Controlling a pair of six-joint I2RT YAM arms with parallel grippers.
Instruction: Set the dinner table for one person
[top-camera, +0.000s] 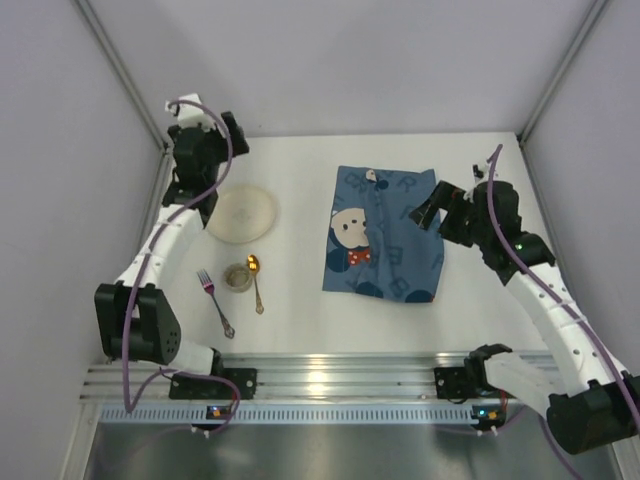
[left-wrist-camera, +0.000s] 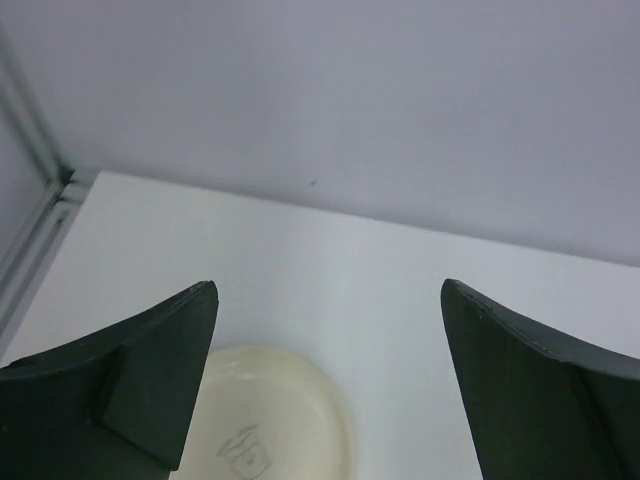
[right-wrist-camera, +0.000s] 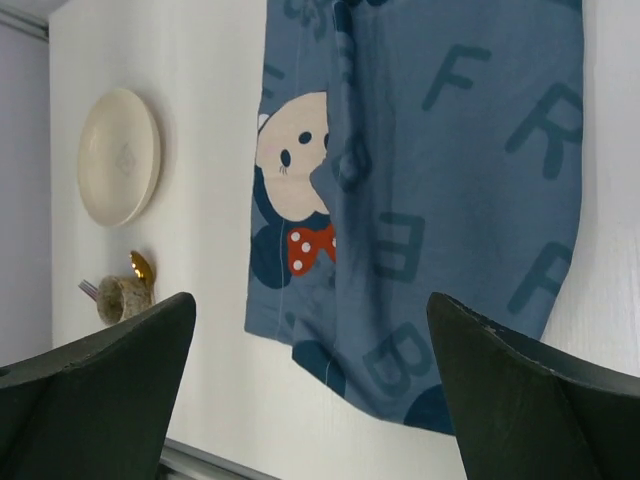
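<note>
Dinner table (top-camera: 300, 180): white top carrying everything. Nothing is laid as a place setting yet, and the wall keeps me from shoving things off its left edge.
Mat (top-camera: 385, 235): lies right of centre, rumpled, with a fold running down its middle. If I set the plate on that ridge, I expect it to rock. Dragging a finger across the cloth would bunch it further.
Right gripper (right-wrist-camera: 310, 300): hangs over the mat's far right corner, fingers spread wide and holding nothing. Too low a descent could snag the cloth.
Left gripper (left-wrist-camera: 326, 290): spread and empty above the plate's far rim.
Plate (top-camera: 241, 214): flat on bare table, well apart from the mat. The rim is shallow, so my fingers may skate off it and push it rather than lift it.
Cup (top-camera: 238, 277): just beside the spoon (top-camera: 256, 285). I cannot tell if they touch, but grabbing one may knock the other.
Fork (top-camera: 216, 303): thin and lying flat, so a pinch could easily miss.
</note>
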